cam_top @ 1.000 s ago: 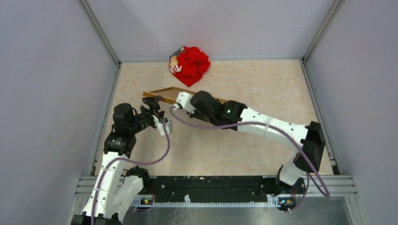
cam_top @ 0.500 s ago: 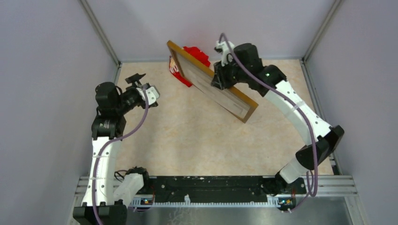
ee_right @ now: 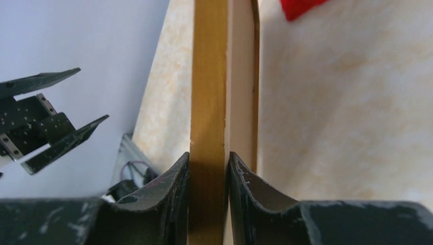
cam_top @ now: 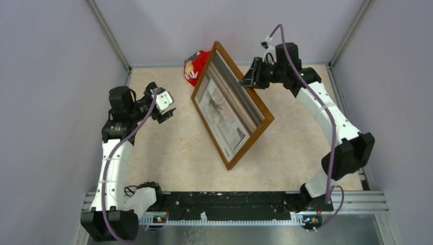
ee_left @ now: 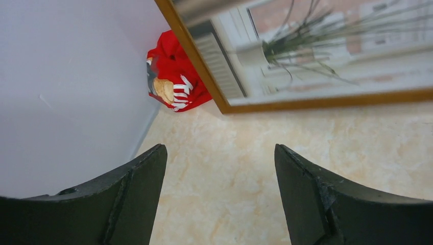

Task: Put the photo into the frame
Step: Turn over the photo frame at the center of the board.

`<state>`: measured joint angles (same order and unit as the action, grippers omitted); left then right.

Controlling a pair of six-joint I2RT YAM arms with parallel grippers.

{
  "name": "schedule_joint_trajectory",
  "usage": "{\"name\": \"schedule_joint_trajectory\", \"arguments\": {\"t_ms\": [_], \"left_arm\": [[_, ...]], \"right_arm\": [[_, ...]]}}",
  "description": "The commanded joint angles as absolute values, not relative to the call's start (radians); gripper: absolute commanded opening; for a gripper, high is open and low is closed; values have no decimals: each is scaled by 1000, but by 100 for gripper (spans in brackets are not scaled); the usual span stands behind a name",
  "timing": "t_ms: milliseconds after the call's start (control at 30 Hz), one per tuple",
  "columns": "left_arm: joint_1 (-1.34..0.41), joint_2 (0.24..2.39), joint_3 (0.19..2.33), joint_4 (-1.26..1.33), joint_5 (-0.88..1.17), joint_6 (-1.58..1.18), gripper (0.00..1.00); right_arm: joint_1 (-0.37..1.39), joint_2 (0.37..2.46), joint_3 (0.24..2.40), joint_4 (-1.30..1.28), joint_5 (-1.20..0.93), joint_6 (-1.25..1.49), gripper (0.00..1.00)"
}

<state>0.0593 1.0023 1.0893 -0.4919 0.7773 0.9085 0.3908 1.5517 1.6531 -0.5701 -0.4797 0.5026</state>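
Over the middle of the worktop (cam_top: 296, 143), the right end effector (cam_top: 246, 81) clamps the tilted frame (cam_top: 250, 144) by its edge, with the photo (cam_top: 222, 115) showing inside it. The left end effector (cam_top: 166, 104) hangs open and empty. I'd lower it gently so the print doesn't slip.

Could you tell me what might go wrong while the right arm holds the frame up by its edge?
1. The right fingers pinch only the thin edge of the frame, so it may pivot or slip.
2. Tilted so steeply, the photo may slide out.
3. The left fingers are open and apart from it, offering no support.
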Motion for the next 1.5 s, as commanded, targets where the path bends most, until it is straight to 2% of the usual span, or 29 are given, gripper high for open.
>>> {"name": "schedule_joint_trajectory", "arguments": {"t_ms": [0,100,233,500,733,967,1167,1467], "left_arm": [[66,970,1051,-459,842,877,83],[66,957,1026,-452,839,888,83],[67,950,991,-437,843,891,83],[68,995,979,-480,842,889,82],[67,1020,975,-520,817,913,83],[68,1036,946,-520,792,922,82],[68,1082,952,-552,775,935,81],[68,1105,926,-547,758,947,82]], "right_arm": [[378,1589,1843,-591,-569,662,3],[374,1579,1832,-605,-565,670,2],[373,1484,1662,-541,-547,683,1],[309,1135,1031,-140,-490,798,3],[226,1011,693,77,-521,791,4],[150,1026,454,292,-585,768,3],[98,1139,350,440,-580,763,4],[95,1291,353,426,-503,680,21]]}}
